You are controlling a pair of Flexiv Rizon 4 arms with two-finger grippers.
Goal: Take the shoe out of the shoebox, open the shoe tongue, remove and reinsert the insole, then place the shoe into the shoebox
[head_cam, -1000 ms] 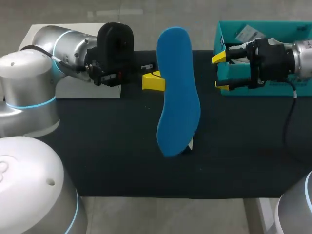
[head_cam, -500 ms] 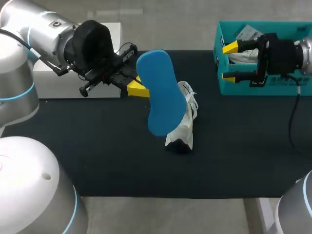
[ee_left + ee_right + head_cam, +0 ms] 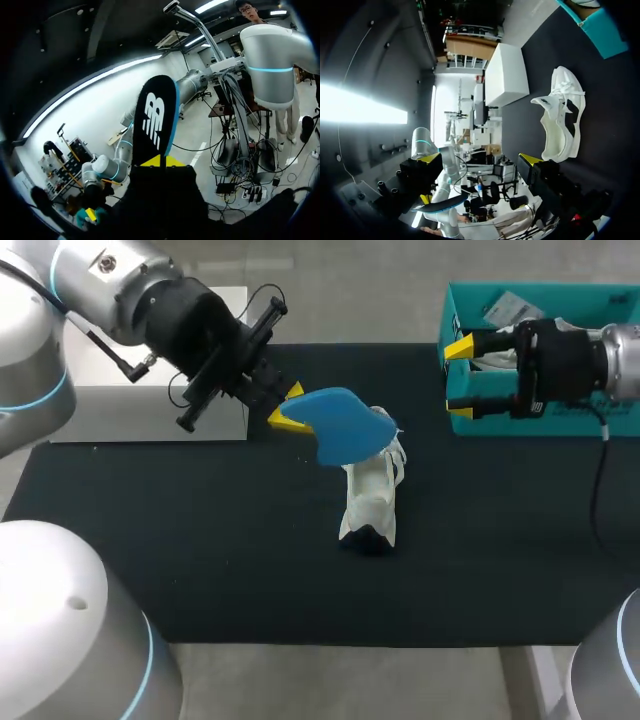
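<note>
My left gripper [image 3: 286,410] is shut on one end of the blue insole [image 3: 340,426] and holds it in the air, just left of and above the white shoe [image 3: 370,495]. The shoe lies on the black mat, toe toward the back edge. In the left wrist view the insole [image 3: 155,117] shows its dark printed side, rising from between the yellow tips of the left gripper [image 3: 161,161]. My right gripper [image 3: 460,380] hangs open, with nothing in it, at the left wall of the teal shoebox [image 3: 560,288]. In the right wrist view the shoe [image 3: 562,120] lies ahead of the open right gripper [image 3: 480,160].
A white block [image 3: 130,415] stands at the back left, behind my left arm. The black mat [image 3: 200,540] covers the table in front of and around the shoe. Crumpled paper [image 3: 510,308] lies inside the shoebox.
My left gripper has rotated almost in place, turning the insole from upright to nearly flat and uncovering the shoe. The right gripper has barely shifted by the shoebox.
</note>
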